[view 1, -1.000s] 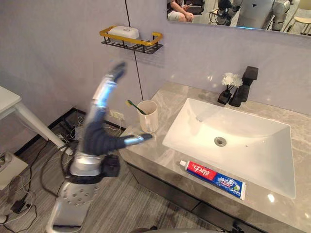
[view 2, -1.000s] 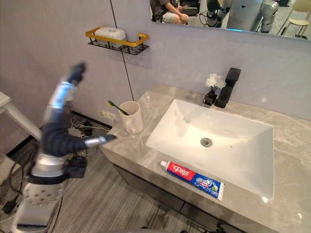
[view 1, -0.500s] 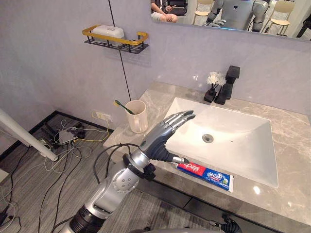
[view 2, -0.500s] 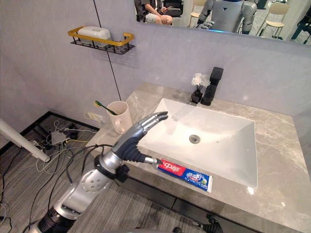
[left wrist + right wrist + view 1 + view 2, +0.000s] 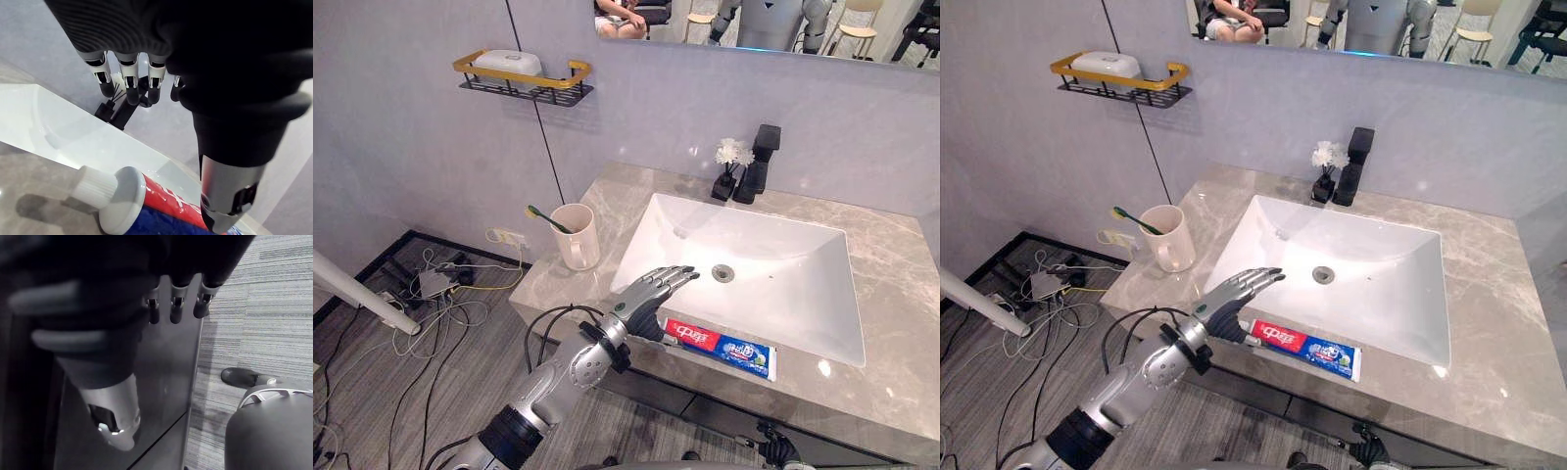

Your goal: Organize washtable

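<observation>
While the left hand (image 5: pixel 651 294) hovers open at the counter's (image 5: pixel 556 286) front edge, the toothpaste tube (image 5: pixel 724 343) lies flat just beside its thumb.
Left to right, as I see it: wall shelf (image 5: pixel 524 86) holding a soap box (image 5: pixel 507 63); cup (image 5: pixel 578 240) with a toothbrush (image 5: pixel 546 217) leaning in it, on the counter left of the sink (image 5: pixel 773 235); left hand, fingers straight out over the sink's front rim, gripping nothing; tube along the front ledge, cap toward the hand, thumb-to-tube contact I cannot tell; black faucet (image 5: pixel 759 162) with a small flower vase (image 5: pixel 730 162) behind the basin. Right hand (image 5: pixel 115 411) hangs by a dark cabinet panel (image 5: pixel 171 377), fingers relaxed, empty.
</observation>
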Robot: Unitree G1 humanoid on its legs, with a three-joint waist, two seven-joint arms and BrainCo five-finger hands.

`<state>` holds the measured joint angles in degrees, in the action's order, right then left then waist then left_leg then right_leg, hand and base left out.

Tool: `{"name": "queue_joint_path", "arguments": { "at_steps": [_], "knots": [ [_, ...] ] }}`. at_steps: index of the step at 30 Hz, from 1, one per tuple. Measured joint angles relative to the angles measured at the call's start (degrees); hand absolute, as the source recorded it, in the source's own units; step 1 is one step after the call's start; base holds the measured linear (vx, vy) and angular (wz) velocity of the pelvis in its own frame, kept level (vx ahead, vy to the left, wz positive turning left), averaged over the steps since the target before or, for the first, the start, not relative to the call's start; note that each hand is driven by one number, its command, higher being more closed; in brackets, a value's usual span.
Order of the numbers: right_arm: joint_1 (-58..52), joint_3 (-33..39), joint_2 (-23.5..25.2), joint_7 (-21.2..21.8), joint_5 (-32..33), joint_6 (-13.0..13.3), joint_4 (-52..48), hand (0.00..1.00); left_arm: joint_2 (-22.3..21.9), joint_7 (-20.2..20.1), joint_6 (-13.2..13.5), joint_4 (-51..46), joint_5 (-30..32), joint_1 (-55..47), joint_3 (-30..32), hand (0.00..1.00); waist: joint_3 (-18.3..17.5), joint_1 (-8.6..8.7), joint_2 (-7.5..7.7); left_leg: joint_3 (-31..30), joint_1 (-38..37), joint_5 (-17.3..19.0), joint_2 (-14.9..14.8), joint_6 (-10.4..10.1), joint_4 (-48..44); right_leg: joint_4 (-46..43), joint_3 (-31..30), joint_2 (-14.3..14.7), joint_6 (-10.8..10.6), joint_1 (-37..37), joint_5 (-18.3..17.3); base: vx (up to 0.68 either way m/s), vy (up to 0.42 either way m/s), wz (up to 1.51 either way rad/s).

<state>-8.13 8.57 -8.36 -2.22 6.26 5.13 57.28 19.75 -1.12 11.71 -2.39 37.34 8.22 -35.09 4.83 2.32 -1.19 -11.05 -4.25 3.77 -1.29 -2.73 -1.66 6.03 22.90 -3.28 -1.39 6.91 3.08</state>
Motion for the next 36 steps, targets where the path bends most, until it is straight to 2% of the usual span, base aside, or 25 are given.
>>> {"name": "queue_joint_path", "arguments": {
  "at_steps": [9,24,36],
  "knots": [
    [0.5,0.0,0.0,-0.3,0.0,0.0,0.0,0.0,-1.5,0.0,0.0,3.2,1.9,0.6,-3.4,0.0,0.9,0.23,-0.18,0.1,-0.6,-0.2,-0.1,-0.3,0.8,0.0,-0.1,0.0,0.0,0.2,0.0,0.0,0.01,0.0],
    [2.0,0.0,0.1,-0.3,-0.1,0.0,-0.1,0.0,-1.6,0.0,0.0,5.2,3.0,1.8,-3.5,0.0,1.9,1.61,-0.67,1.6,-1.4,-0.2,-0.5,-0.3,1.7,0.0,-1.5,0.2,0.0,-0.1,0.0,0.0,0.019,-0.04],
    [2.2,0.0,0.4,-0.3,-0.2,0.0,-0.1,0.0,-1.5,-0.1,-0.2,5.2,1.4,1.8,-2.9,0.0,2.1,1.62,-0.98,2.3,-1.6,-0.2,-0.7,-0.3,1.7,0.0,-2.2,0.4,0.0,-0.1,0.0,0.0,0.012,-0.02]
  ]
}}
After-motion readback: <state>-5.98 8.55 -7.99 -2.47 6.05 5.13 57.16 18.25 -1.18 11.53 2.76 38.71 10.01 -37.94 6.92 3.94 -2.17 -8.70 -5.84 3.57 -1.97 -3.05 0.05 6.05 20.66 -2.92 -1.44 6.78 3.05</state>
